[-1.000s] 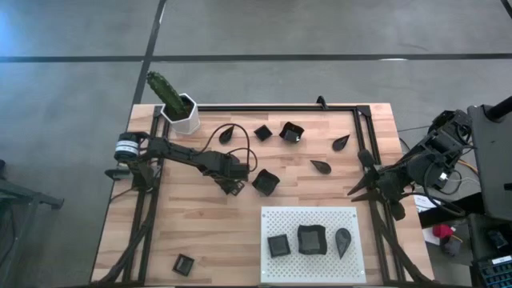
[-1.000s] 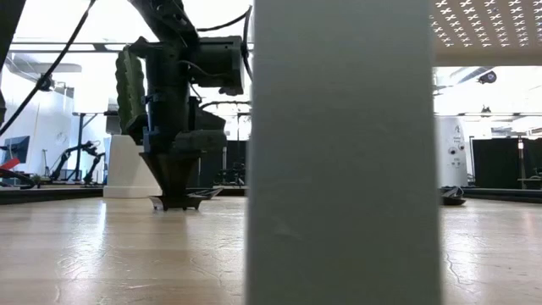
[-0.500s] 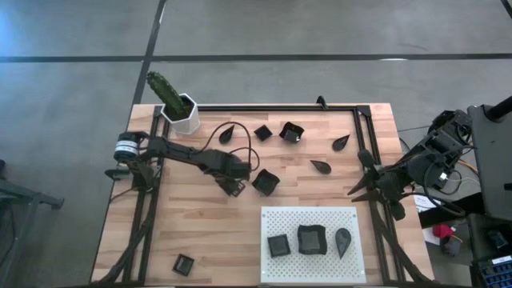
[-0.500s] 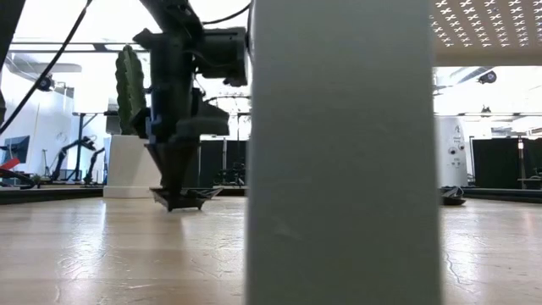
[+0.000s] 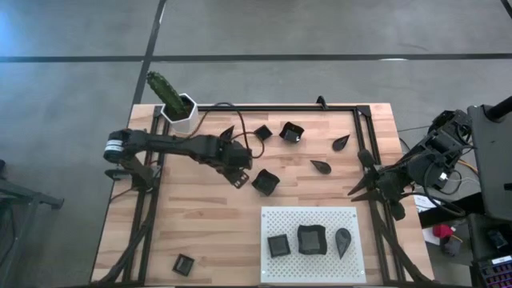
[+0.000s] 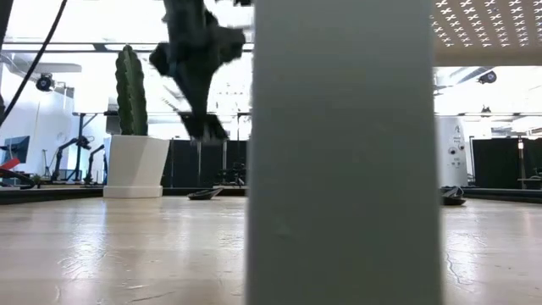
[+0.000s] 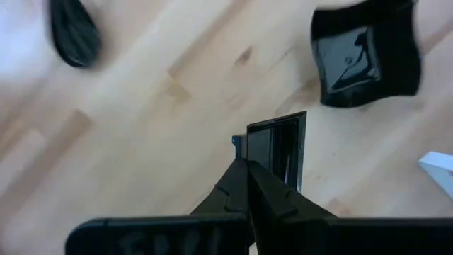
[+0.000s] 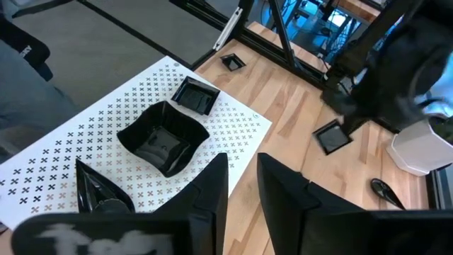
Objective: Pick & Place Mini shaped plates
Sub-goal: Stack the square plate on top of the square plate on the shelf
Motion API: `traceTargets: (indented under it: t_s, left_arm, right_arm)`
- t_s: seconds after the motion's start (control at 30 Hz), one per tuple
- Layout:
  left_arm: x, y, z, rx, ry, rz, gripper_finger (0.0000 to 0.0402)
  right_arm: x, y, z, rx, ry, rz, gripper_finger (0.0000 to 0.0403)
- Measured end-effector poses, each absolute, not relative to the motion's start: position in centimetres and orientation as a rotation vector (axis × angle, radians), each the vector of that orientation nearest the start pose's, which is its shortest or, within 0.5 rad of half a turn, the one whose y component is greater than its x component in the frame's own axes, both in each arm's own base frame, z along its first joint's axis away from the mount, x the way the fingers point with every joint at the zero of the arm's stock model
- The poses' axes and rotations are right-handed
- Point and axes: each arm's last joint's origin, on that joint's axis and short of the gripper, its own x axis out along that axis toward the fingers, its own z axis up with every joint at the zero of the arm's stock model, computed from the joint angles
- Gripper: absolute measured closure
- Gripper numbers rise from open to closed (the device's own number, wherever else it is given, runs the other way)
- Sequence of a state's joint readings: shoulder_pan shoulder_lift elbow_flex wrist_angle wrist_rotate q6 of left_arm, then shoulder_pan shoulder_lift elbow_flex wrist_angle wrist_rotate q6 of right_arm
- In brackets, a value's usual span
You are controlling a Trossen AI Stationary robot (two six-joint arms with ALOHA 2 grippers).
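My left gripper (image 5: 238,173) hangs above the table's middle left, shut on a small black square plate (image 7: 277,147), which also shows in the low view (image 6: 206,129). A wavy-edged black plate (image 5: 265,182) lies on the wood just right of it. Several more dark plates, square (image 5: 291,133) and teardrop-shaped (image 5: 321,166), lie toward the far edge. Three plates sit on the white perforated board (image 5: 314,218) at the near right. My right gripper (image 8: 243,173) waits open at the table's right edge, above the board's side. My left gripper pinches the square plate by one rim, near a corner (image 7: 253,161), between its two fingers. The fingers come from above, pointing steeply down. The plate hangs tilted below the fingertips, lifted clear of the table (image 6: 206,129).
A white hexagonal pot with a green cactus (image 5: 181,112) stands at the far left corner. One small square plate (image 5: 184,264) lies near the front left. A black frame (image 5: 360,128) runs along the table's edges. A pale upright surface (image 6: 343,152) blocks the middle of the low view.
My left gripper has shut on the small square plate where it lay on the table, then risen straight up. The plate has been lifted clear of the wood and hangs tilted under the fingers.
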State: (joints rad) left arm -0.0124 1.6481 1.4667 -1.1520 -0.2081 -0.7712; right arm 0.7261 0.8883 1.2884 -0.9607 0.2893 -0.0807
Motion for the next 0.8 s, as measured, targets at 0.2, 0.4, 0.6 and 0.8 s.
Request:
traceTargets:
  t_s: [0.2,0.4,0.6,0.8]
  left_arm:
    - [30.8,-0.6,34.4,-0.446,1.102,0.582,0.0401]
    - [30.4,-1.7,38.6,-0.407,0.992,0.447,0.0401]
    - [30.4,-2.4,39.8,-0.43,0.95,0.392,0.0401]
    - [31.5,-2.9,39.6,-0.484,0.908,0.352,0.0401]
  right_arm:
    - [10.8,8.5,40.8,-0.353,0.477,0.446,0.0317]
    - [10.8,8.5,40.8,-0.351,0.478,0.445,0.0312]
    - [10.8,8.5,40.8,-0.352,0.477,0.446,0.032]
    - [10.8,8.5,40.8,-0.354,0.477,0.446,0.0332]
